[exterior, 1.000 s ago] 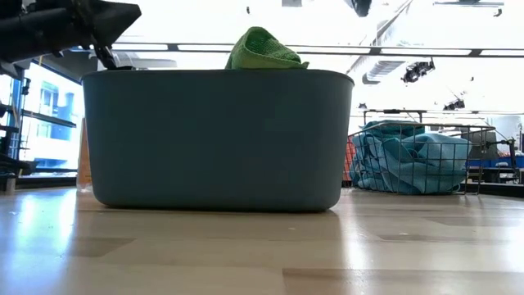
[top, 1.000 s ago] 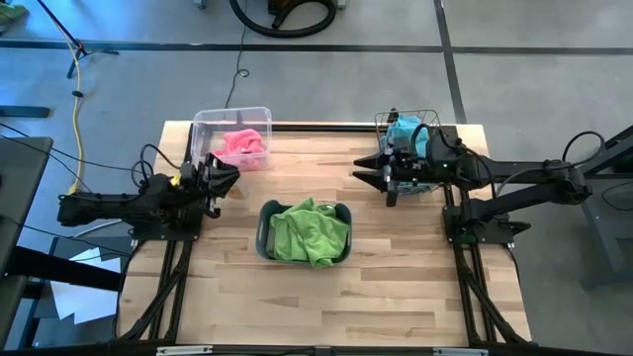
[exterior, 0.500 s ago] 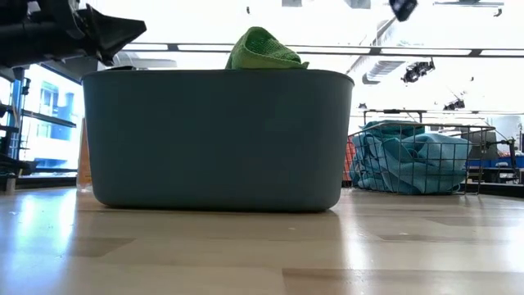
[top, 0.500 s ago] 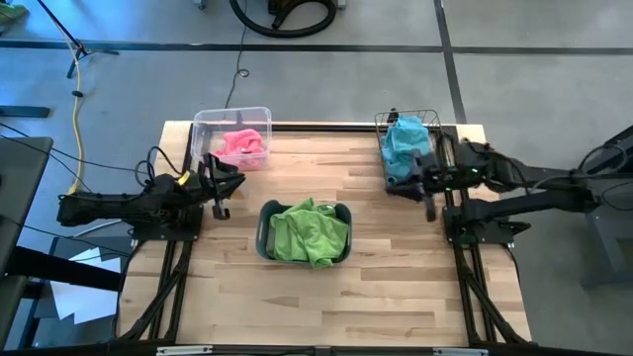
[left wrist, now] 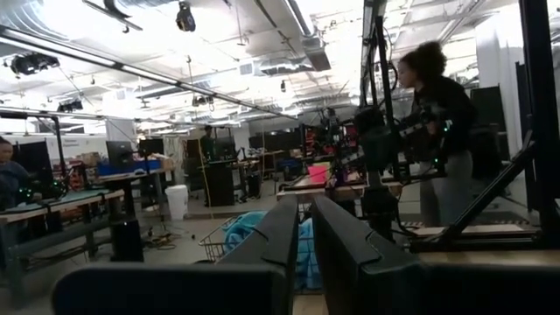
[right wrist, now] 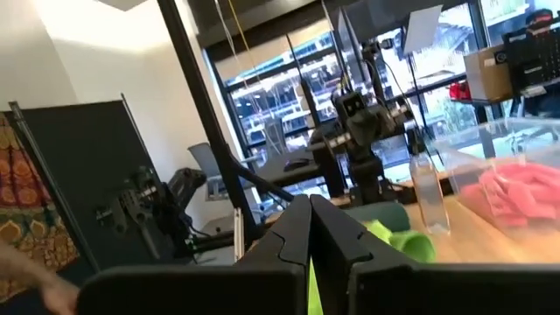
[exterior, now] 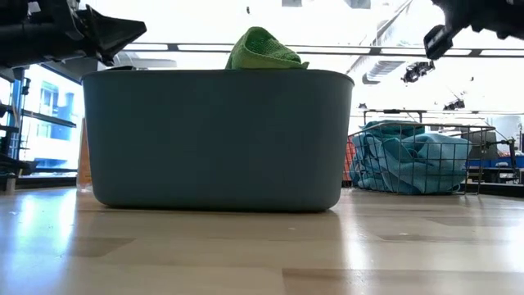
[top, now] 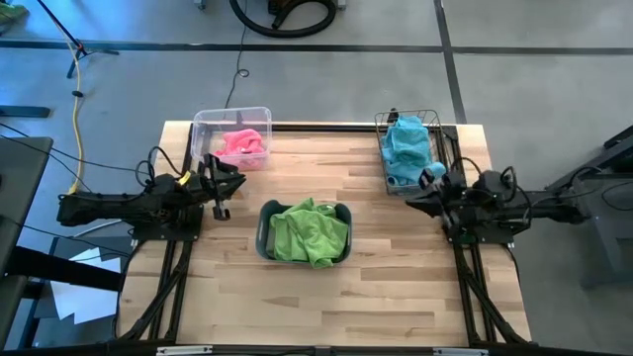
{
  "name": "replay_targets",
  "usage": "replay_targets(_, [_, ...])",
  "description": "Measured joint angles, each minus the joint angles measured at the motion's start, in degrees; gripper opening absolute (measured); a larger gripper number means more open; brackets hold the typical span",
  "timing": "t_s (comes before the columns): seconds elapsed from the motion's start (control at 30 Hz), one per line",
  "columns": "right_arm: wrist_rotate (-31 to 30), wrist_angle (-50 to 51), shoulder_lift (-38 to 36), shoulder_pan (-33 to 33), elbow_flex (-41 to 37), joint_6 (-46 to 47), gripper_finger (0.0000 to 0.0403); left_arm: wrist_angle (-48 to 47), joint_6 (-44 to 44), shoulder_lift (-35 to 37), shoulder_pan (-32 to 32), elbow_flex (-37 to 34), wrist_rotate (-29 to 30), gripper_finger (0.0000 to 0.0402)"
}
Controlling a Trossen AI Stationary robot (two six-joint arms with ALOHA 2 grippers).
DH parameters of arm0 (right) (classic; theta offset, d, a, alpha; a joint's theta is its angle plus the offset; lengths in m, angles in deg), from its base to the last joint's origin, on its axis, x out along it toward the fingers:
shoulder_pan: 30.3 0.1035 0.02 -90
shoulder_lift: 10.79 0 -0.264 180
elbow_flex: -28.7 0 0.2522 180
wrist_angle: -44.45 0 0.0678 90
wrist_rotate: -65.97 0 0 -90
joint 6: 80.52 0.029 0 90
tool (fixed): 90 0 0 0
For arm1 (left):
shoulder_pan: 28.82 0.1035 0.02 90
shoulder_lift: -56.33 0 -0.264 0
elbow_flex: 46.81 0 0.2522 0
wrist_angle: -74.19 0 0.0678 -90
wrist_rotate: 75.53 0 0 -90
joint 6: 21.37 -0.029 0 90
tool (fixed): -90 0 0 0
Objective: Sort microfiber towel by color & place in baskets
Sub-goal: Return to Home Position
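Note:
A pink towel (top: pixel 240 143) lies in the clear bin (top: pixel 203 124) at the table's far left. A green towel (top: pixel 309 232) fills the grey-blue tub (top: pixel 263 232) at the middle and sticks up above its rim (exterior: pixel 262 49). A blue towel (top: pixel 404 146) lies in the wire-mesh basket (top: pixel 378 121) at the far right. My left gripper (top: pixel 229 183) hovers shut at the left edge, near the clear bin, holding nothing (left wrist: pixel 304 236). My right gripper (top: pixel 410 198) hovers shut at the right edge, just nearer than the wire basket, also holding nothing (right wrist: pixel 309 236).
A person (left wrist: pixel 437 114) stands in the room beyond the table's right side. Black frame rails (top: pixel 460 267) run along both side edges of the wooden table. The near half of the tabletop (top: pixel 316 307) is bare wood.
My right gripper has drawn back from beside the wire basket toward the table's right edge, sinking lower, and its spread fingers have shut with nothing between them. My left gripper has rolled about its own axis while staying in place.

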Motion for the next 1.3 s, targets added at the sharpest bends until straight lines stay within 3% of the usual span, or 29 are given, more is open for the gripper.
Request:
replay_targets(0.23, [0.24, -2.48, -3.22, 0.00, -7.02, -2.05, 0.0000, -0.75, -0.04, 0.00, 0.00, 0.02, -0.08, 0.0028])
replay_targets(0.43, [1.25, -11.38, -4.70, 0.04, -12.95, -2.12, 0.0000, -0.83, -0.04, 0.01, 0.00, 0.09, -0.15, 0.0028])
replay_targets(0.63, [3.11, -10.43, -4.78, 0.04, -12.92, -6.38, 0.0000, -0.81, -0.09, 0.02, 0.00, 0.09, -0.15, 0.0028])
replay_targets(1.07, [-0.09, 10.40, -4.67, 0.04, -12.92, -6.47, 0.0000, -0.79, -0.10, 0.02, 0.00, 0.11, -0.15, 0.0028])
replay_targets(1.3, [-0.39, 10.48, -3.75, 0.04, -12.88, -0.62, 0.0000, -0.77, -0.09, 0.02, 0.00, 0.13, -0.13, 0.0028])
